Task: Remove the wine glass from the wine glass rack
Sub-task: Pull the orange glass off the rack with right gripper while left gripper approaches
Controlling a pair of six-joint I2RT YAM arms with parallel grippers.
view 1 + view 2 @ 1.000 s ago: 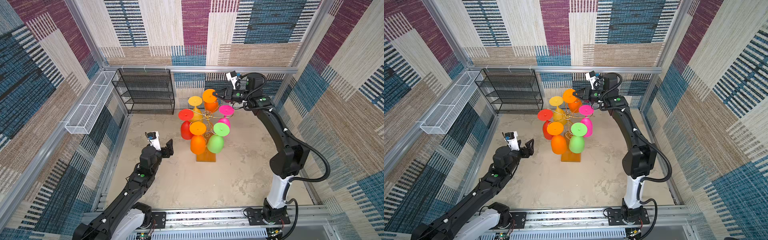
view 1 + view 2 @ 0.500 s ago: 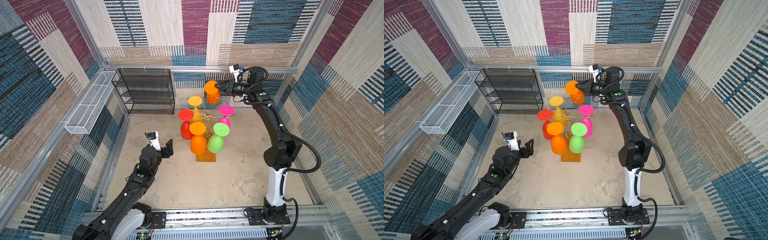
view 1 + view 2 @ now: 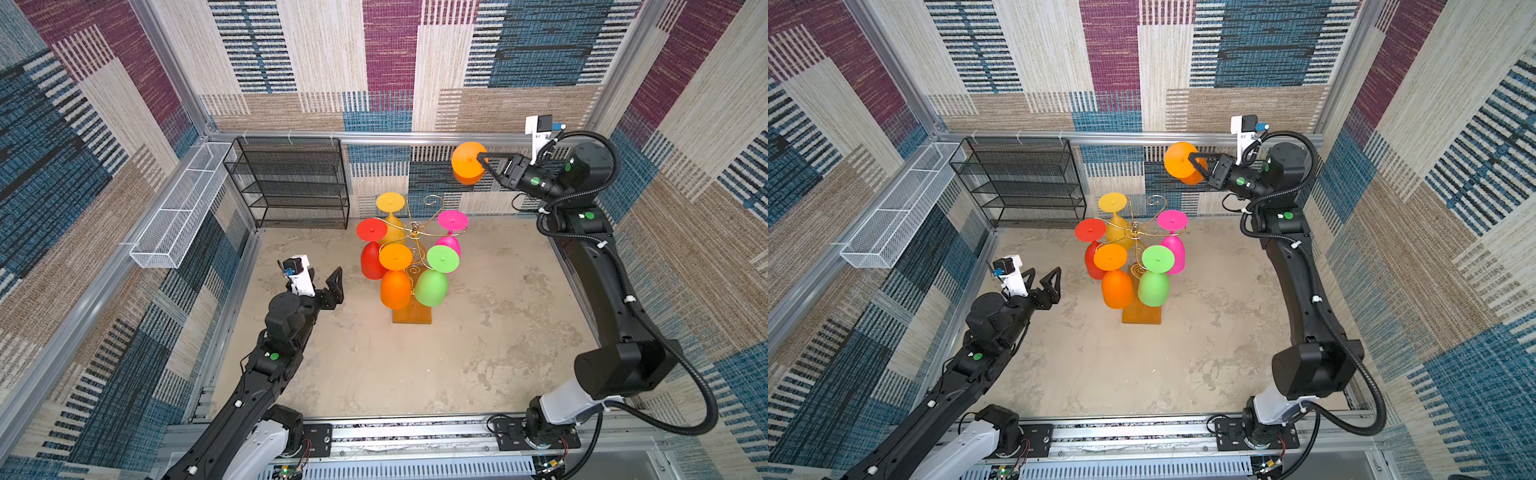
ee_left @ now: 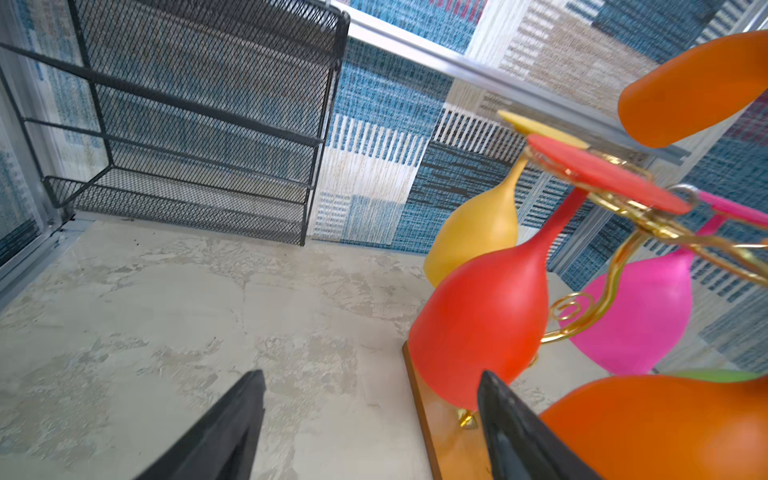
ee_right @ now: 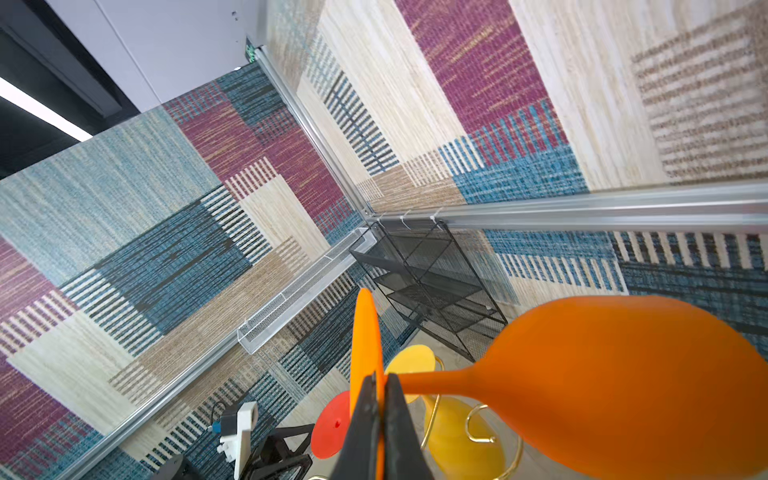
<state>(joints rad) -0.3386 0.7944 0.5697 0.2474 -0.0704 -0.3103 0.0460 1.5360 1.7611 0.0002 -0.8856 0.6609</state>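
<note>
1. The right gripper (image 3: 482, 161) is clamped on the foot disc of the orange wine glass (image 3: 466, 161). In the right wrist view the fingers (image 5: 365, 415) pinch the disc.
2. The glass hangs in the air, clear of the wine glass rack (image 3: 415, 230). In both top views the rack stands at 7 o'clock from this gripper, well apart.
3. On the rack, bowls down, hang a yellow glass (image 3: 390, 202), red glass (image 3: 372, 261), pink glass (image 3: 452, 219), green glass (image 3: 432, 286) and second orange glass (image 3: 395, 289). One scroll arm (image 3: 434, 203), at 1 o'clock from the post, is bare.
4. The left gripper (image 3: 324, 278) holds nothing, jaws apart, at 9 o'clock from the rack's base.
5. Open floor (image 3: 374, 365) lies at 3 and 6 o'clock from the rack. A black mesh shelf (image 3: 291, 183) stands at 11 o'clock, and a white mesh basket (image 3: 178, 216) hangs at 9 o'clock.
6. The floor is mottled beige, and the walls are woven patchwork.
</note>
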